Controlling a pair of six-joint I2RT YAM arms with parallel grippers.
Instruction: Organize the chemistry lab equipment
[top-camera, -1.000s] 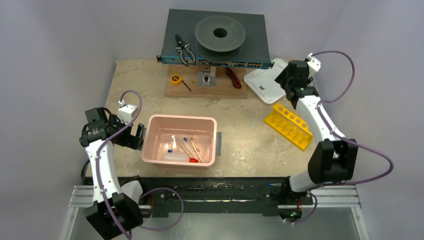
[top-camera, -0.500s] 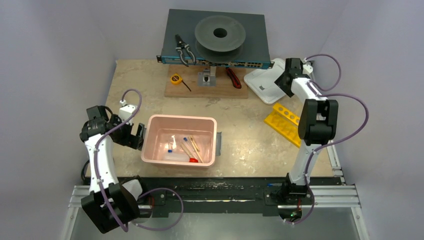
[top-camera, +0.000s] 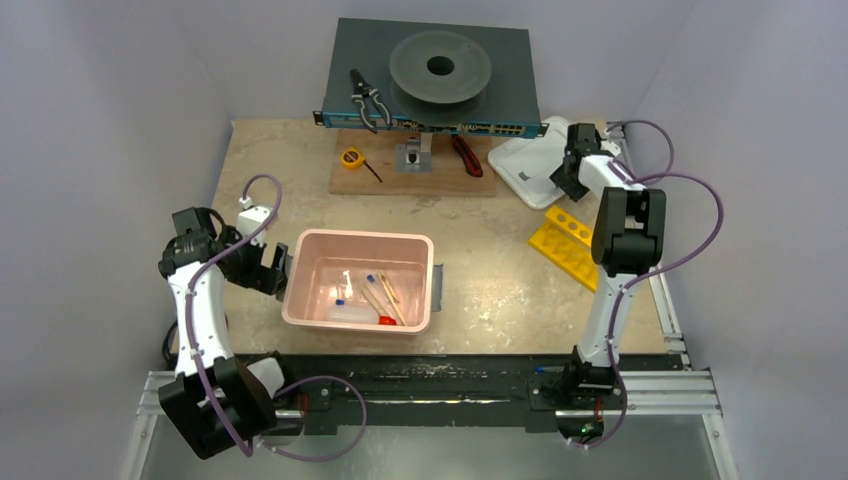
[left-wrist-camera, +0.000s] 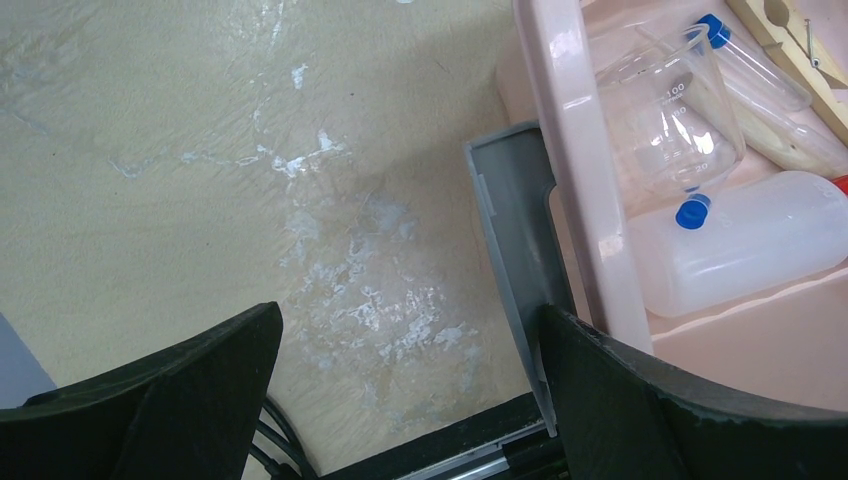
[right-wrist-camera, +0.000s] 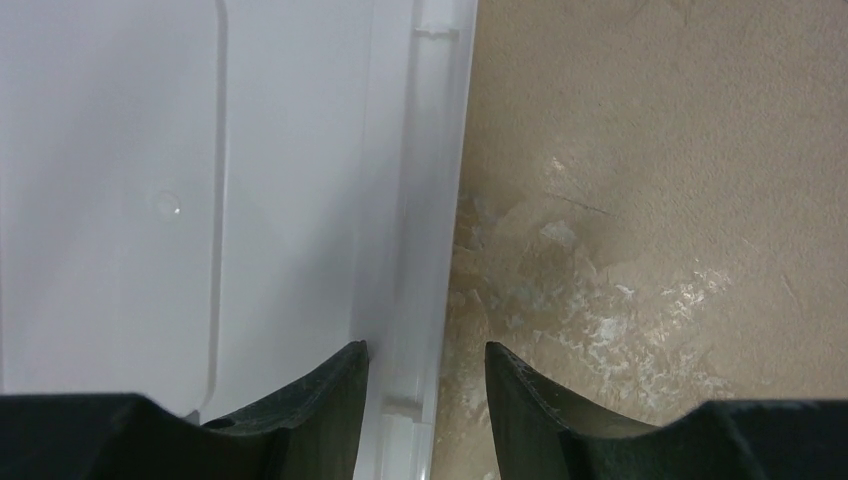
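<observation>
One tub (top-camera: 360, 237) holds bottle (left-wrist-camera: 740, 240), tubes (left-wrist-camera: 755, 65) (left fingers (left-wrist-camera: 160, 400) open; right fingers (right-wrist-camera: 300, 410) open astride tray (right-wrist-camera: 110, 200)).

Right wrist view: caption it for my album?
The right gripper straddles the white tray's rim above the beige table.

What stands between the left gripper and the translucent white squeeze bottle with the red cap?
In the left wrist view, the wall of the pink plastic tub and a grey piece outside it part the left gripper from the squeeze bottle.

Squeeze btl (left-wrist-camera: 740, 245), tubes (left-wrist-camera: 765, 80), sticks (left-wrist-camera: 790, 35), in pink bin (top-camera: 360, 238)
</observation>
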